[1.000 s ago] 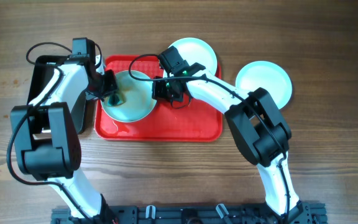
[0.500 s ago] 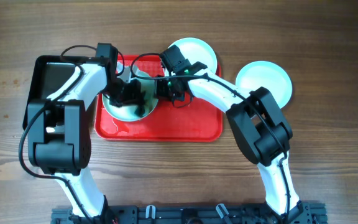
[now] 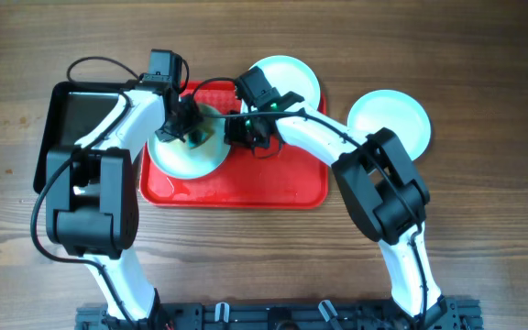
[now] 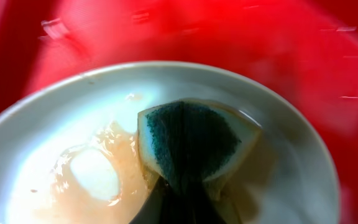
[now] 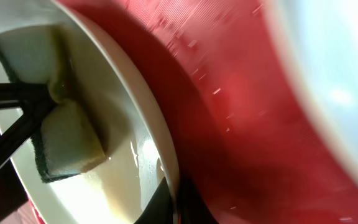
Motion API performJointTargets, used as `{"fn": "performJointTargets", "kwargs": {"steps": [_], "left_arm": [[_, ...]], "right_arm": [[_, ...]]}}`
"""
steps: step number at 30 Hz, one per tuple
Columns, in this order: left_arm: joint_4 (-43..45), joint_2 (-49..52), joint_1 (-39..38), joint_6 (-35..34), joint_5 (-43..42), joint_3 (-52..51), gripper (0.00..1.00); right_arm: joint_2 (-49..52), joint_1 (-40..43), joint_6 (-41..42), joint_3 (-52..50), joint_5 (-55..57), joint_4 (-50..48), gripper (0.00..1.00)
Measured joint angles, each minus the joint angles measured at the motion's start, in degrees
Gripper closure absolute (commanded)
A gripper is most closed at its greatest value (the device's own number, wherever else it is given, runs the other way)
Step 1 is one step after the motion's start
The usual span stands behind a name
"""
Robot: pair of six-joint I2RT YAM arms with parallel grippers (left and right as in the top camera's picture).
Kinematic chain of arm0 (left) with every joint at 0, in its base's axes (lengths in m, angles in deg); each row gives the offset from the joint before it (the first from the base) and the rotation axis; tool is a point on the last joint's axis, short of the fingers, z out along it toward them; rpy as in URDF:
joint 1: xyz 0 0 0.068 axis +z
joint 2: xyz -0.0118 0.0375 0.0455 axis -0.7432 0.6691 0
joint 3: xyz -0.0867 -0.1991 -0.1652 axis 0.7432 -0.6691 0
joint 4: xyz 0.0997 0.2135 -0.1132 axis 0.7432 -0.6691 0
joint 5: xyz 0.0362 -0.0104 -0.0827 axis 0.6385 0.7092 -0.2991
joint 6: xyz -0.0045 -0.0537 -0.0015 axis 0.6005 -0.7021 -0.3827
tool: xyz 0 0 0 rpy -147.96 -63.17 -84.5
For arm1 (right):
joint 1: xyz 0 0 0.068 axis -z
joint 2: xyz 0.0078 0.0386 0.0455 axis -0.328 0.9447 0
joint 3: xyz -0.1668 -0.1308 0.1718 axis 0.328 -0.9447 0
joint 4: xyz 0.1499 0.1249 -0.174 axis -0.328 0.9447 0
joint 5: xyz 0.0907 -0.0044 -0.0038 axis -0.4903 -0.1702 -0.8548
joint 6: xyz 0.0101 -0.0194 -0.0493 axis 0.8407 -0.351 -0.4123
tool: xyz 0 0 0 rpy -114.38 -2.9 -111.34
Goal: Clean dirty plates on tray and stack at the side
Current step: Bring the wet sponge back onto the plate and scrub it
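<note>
A pale plate (image 3: 189,158) lies on the left part of the red tray (image 3: 264,188). My left gripper (image 3: 191,134) is shut on a green and yellow sponge (image 4: 188,143) that presses on this plate (image 4: 278,180), beside brownish wet smears (image 4: 89,177). My right gripper (image 3: 236,134) is shut on the plate's right rim (image 5: 160,146); the sponge (image 5: 61,140) shows in that view too. A second plate (image 3: 291,78) rests at the tray's top right edge. A third plate (image 3: 390,121) lies on the table to the right.
A black glossy tray (image 3: 76,115) lies left of the red tray, under my left arm. The wooden table (image 3: 484,202) stretches to the right and front.
My left gripper has moved with the sponge from the plate's left side, across its centre, to its upper part. The right gripper has kept its hold on the rim.
</note>
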Motion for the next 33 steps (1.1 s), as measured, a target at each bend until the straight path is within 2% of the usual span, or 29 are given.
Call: {"fn": "performJointTargets", "kwargs": {"steps": [3, 6, 8, 11, 13, 17, 19, 23, 27, 29, 33], "left_arm": [[-4.9, -0.3, 0.0, -1.1, 3.7, 0.4, 0.96], [-8.6, -0.3, 0.2, 3.8, 3.0, 0.7, 0.96], [-10.8, -0.2, 1.2, 11.2, -1.0, 0.9, 0.96], [-14.4, 0.0, 3.3, 24.7, -12.6, 0.5, 0.96], [-15.8, 0.6, 3.6, 31.3, -20.0, -0.3, 0.96], [-14.3, 1.8, 3.6, 37.7, -29.2, -1.5, 0.96], [-10.3, 1.9, 3.5, 35.6, -29.4, -1.8, 0.96], [-4.3, 1.1, 2.2, 23.8, -22.8, -1.7, 0.96], [-4.6, 0.7, 0.7, 13.0, -11.0, 1.0, 0.96], [-6.0, 0.8, 0.7, 8.3, -1.6, 2.9, 0.96], [-11.4, 0.9, 1.8, 2.6, 10.8, 4.0, 0.96]], "right_arm": [[0.1, -0.5, -0.9, 0.0, -0.8, 0.2, 0.96], [0.1, -0.5, -1.5, 0.0, -1.6, 0.8, 0.96], [0.1, -0.5, -1.9, 0.0, -1.7, 1.1, 0.96], [0.1, -0.3, -2.6, 0.0, -1.9, 1.6, 0.96], [0.1, -0.3, -2.6, 0.0, -1.9, 1.6, 0.96], [0.1, -0.1, -2.6, 0.0, -1.9, 1.5, 0.96], [0.1, 0.4, -2.4, 0.0, -1.4, 1.4, 0.96], [0.1, 1.1, -1.0, 0.0, -0.3, 0.2, 0.96], [0.1, 1.0, -0.6, 0.0, -0.1, 0.0, 0.96], [0.1, 1.0, -0.6, 0.0, -0.1, 0.0, 0.96], [0.1, 0.8, -0.6, 0.0, -0.6, 0.3, 0.96]]}}
